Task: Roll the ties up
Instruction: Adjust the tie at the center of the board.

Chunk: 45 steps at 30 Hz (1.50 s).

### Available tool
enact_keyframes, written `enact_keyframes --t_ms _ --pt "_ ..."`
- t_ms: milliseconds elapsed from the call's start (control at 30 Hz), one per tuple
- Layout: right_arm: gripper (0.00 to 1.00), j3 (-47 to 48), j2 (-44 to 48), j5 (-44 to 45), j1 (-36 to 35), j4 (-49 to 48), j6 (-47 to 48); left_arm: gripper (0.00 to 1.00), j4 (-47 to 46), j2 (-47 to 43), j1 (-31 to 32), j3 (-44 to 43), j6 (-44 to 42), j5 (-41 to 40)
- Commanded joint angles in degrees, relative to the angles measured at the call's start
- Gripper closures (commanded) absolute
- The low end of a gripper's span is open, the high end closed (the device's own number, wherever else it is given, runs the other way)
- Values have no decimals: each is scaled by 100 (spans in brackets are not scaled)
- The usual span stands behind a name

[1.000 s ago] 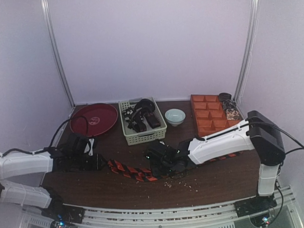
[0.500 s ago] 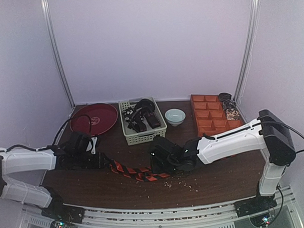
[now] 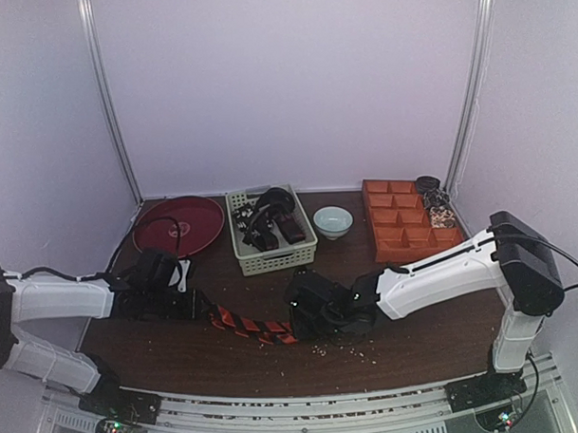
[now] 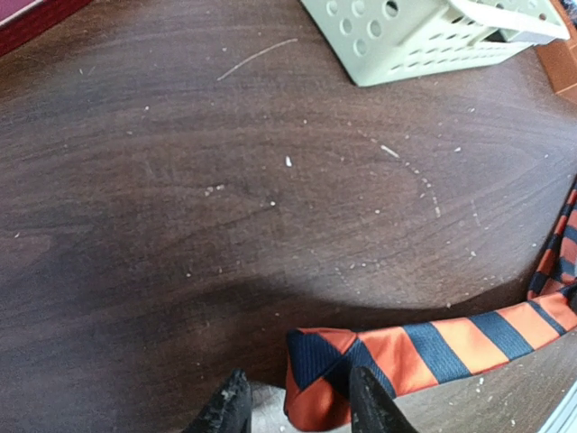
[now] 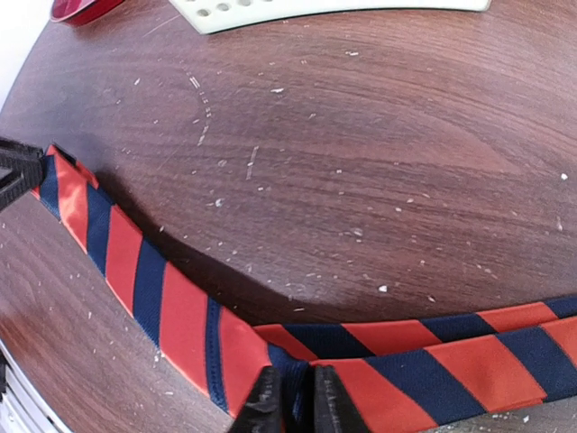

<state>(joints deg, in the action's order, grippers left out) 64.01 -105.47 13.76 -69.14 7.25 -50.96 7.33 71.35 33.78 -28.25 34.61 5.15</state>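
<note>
Orange-navy striped tie (image 3: 250, 324), flat, partly folded

I see a dark wood-grain counter (image 4: 225, 207) with a low sheen, scratched and dusted with pale crumbs ahead of my jaws. The striped tie (image 5: 162, 298) between them is woven cloth, ribbed and faintly satiny. The basket (image 4: 424, 45) beyond the left jaws looks like matt pale plastic, perforated. The red plate (image 3: 178, 226) looks glossy. The arm shells (image 3: 433, 273) are smooth white plastic.
</note>
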Motion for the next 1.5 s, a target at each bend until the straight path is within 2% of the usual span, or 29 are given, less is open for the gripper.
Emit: enact_keyframes --t_ms 0,267,567,733,967,1200,1333,1467 --pt "80 7 196 298 -40 280 129 63 -203 214 -8 -231 -157 -89" --pt "69 -221 774 655 70 638 175 69 -241 223 -5 -93 -162 -163" --pt "70 -1252 1519 1087 1024 807 -28 82 -164 -82 -11 131 -31 -130" --pt "71 -1706 1526 1196 1633 830 62 86 -66 -445 4 282 159 82" --pt "72 -2128 1387 1286 2047 760 -63 95 -131 -1201 -3 649 507 612" --pt "75 -2478 1172 1338 2301 626 -351 96 -143 -1725 3 1194 869 862" --pt "76 -2641 1160 1429 2465 546 -533 96 -289 -1728 8 1354 981 1033" --pt "76 -2720 1195 1537 2604 424 -673 96 -1121 -1553 28 1383 963 1422"
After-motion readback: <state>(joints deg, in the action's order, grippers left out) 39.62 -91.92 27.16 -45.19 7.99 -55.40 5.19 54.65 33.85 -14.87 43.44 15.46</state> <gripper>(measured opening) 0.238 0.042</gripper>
